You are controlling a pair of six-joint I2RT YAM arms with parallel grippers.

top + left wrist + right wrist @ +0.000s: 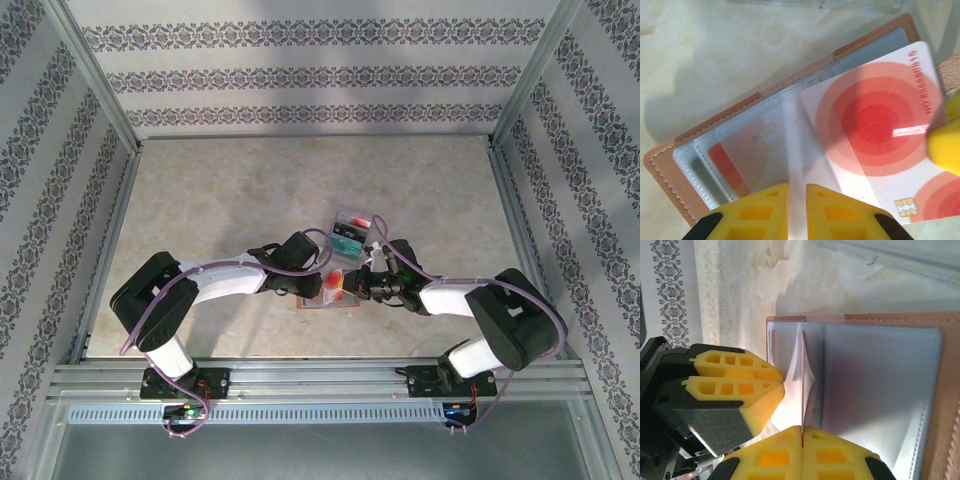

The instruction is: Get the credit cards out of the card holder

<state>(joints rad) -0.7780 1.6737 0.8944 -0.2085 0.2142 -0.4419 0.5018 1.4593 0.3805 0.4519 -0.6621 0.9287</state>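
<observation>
The card holder lies open on the table, with a brown border and clear inner sleeves. In the top view it sits between the two wrists. A white credit card with red rings sticks partway out of a sleeve. My right gripper is shut on this card's near edge, and the card stands edge-on there. One of its fingers shows at the card's right side. My left gripper is part open over a clear sleeve of the holder. Another card stays inside a sleeve.
A small clear plastic tray holding teal and red cards stands just beyond the card holder, and its edge is close to the holder's far border. Both wrists crowd the holder. Patterned walls and metal rails enclose the table.
</observation>
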